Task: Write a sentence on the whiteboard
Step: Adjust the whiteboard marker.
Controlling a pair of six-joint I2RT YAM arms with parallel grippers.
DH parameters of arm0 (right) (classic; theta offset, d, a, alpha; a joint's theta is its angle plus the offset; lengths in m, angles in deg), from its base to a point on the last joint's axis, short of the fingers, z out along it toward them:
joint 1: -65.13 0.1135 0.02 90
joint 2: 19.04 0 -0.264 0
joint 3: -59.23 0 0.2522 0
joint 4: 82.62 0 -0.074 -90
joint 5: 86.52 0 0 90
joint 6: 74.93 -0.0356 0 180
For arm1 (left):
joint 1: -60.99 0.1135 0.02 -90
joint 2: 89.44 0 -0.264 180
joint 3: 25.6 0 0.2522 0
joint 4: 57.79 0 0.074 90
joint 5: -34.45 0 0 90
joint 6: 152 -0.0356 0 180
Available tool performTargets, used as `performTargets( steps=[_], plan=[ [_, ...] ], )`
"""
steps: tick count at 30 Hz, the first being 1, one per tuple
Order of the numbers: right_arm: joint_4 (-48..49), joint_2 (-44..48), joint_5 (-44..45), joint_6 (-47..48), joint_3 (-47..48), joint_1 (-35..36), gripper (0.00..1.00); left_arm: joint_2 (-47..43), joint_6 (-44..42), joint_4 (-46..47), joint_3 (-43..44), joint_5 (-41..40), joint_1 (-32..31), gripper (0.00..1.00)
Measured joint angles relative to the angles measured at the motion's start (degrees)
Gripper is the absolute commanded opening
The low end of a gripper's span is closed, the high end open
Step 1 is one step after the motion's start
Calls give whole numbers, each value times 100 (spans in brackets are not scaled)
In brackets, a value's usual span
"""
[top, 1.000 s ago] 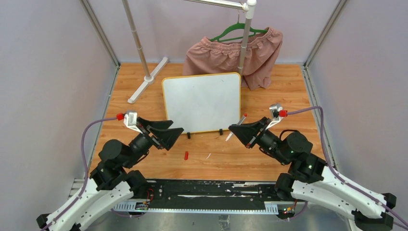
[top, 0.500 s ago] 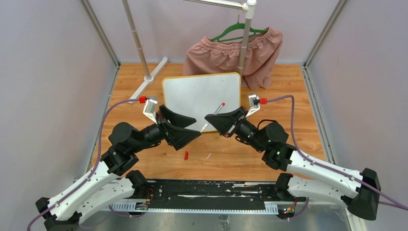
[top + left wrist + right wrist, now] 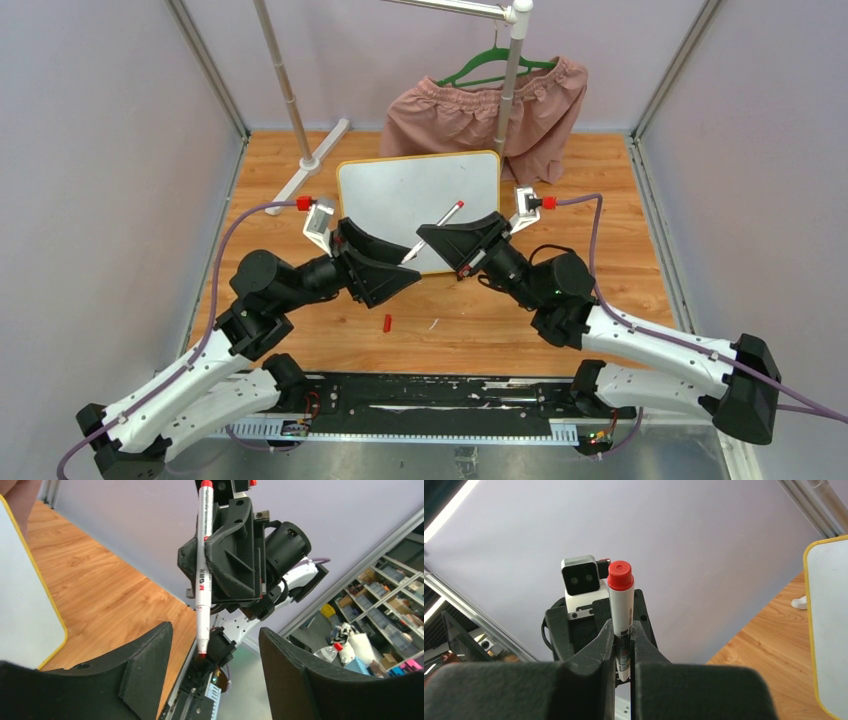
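Note:
The whiteboard, white with a yellow rim, leans upright at mid-table; its visible face is blank and no sentence is written on it yet. My right gripper is shut on a white marker with a red end, held slantwise before the board. The right wrist view shows the marker pinched in the right gripper. My left gripper is open, and the marker's bare red tip points down between its fingers. In the left wrist view the marker hangs above the left gripper, touching neither finger. A red cap lies on the table.
A clothes rack with a white foot stands behind the board. Pink shorts hang on it from a green hanger. A small white scrap lies near the cap. Grey walls close in both sides.
Both arms swung inward and met in front of the board. The right gripper carried the marker left toward the left gripper, whose jaws have narrowed a little around the tip.

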Motion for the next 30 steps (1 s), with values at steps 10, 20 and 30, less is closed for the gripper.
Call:
performTargets(
  steps=[10,20,30],
  plan=[
    [234,-118,7,-28,74,173,0,44,24,42,168,-275,0,45],
    [275,-118,35,-26,74,245,0,57,116,59,184,-404,0,41],
    [275,-118,146,-9,74,308,0,221,216,136,260,-234,0,13]
  ],
)
